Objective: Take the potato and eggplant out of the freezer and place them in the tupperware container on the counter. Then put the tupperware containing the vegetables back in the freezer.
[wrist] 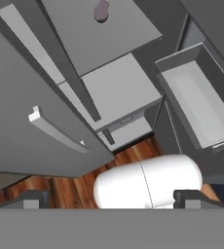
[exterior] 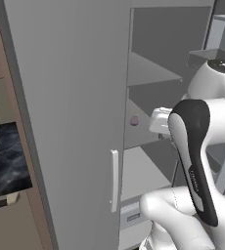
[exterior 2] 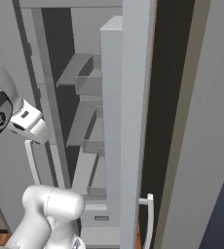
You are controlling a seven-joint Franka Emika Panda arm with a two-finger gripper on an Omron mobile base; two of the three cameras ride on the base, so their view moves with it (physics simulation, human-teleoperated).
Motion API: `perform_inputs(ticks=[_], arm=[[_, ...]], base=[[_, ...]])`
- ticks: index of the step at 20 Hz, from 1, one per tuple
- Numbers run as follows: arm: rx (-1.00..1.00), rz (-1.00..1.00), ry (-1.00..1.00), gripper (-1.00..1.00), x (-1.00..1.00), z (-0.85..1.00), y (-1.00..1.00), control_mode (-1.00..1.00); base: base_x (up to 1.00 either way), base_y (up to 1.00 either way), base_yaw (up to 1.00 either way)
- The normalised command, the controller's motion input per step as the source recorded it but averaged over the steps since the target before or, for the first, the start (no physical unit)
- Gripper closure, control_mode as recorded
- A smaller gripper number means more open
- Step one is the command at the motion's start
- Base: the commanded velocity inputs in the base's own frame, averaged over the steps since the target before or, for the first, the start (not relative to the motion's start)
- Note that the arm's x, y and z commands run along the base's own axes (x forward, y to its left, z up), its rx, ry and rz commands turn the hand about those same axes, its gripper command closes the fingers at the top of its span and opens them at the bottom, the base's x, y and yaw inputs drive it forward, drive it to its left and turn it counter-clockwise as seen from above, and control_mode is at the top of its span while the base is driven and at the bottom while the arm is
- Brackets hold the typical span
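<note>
Hand view has the eggplant (wrist: 101, 10) far up the picture, on a grey shelf (wrist: 104, 39) inside the open freezer (wrist: 21, 121), well ahead of the tool (wrist: 112, 198), whose two tips stand spread wide with nothing between them. Reaching it looks to need a long advance toward that shelf, past the freezer's door edge. From the left base view the eggplant (exterior: 134, 120) sits well back from the shelf's front, a small dull mauve lump, rounded, with no clear long axis.
</note>
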Motion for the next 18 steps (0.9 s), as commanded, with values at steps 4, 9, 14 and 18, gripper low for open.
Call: perform_inputs(ticks=[4, 9, 14, 18], arm=[[0.0, 0.0, 0.0, -1.0, 0.0, 0.0, 0.0, 1.0], [0.0, 0.0, 0.0, -1.0, 0.0, 0.0, 0.0, 1.0], [0.0, 0.01, 0.0, -1.0, 0.32, 0.0, -0.22, -1.0], [-0.01, 0.0, -0.01, -1.0, 0.36, -0.11, -0.15, -1.0]], base=[[0.24, -0.16, 0.02], [0.24, -0.13, 0.06], [0.0, 0.0, 0.0], [0.0, 0.0, 0.0]])
